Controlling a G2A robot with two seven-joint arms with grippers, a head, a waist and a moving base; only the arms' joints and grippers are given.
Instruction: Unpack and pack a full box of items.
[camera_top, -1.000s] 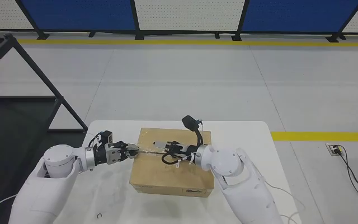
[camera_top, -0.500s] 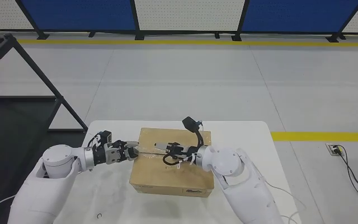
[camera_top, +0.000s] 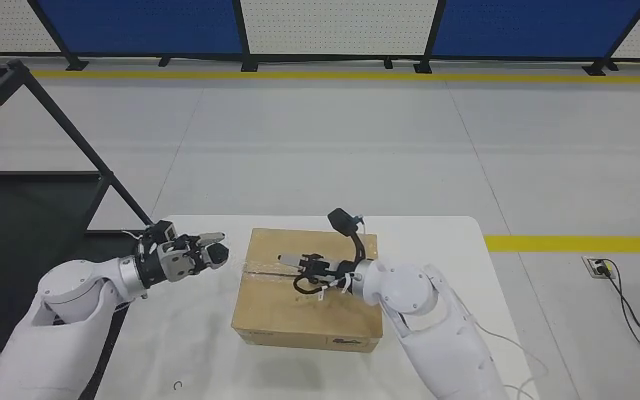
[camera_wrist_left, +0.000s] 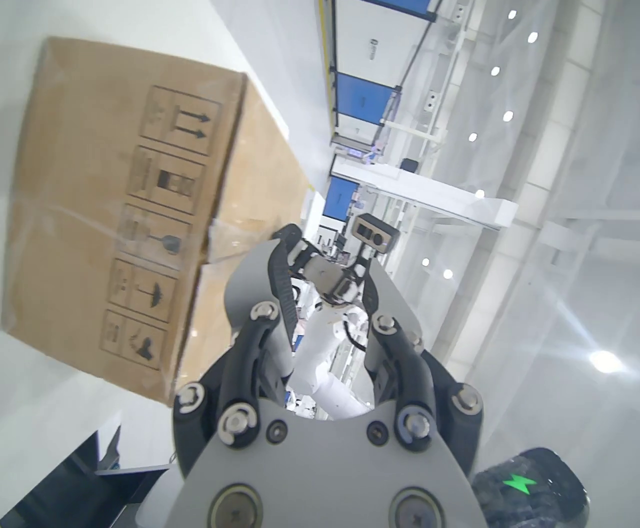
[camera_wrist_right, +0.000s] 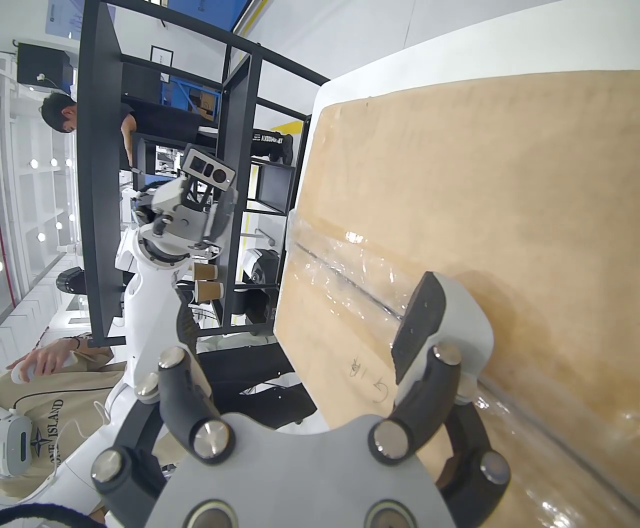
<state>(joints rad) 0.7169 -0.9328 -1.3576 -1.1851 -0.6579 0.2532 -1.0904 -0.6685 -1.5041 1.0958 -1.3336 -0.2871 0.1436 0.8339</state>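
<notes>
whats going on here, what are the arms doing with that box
Two robot arms are at a cardboard box on the white table. The box is closed, with clear tape along its top seam. The right gripper is down on the top at that seam, jaws open. The left gripper hangs off the box's end, jaws open and empty.

The cardboard box (camera_wrist_left: 75, 150) bears a column of handling pictograms (camera_wrist_left: 160, 220): paired arrows, a glass, an umbrella. Illegible pen scribbles (camera_wrist_right: 370, 380) mark its top.
</notes>
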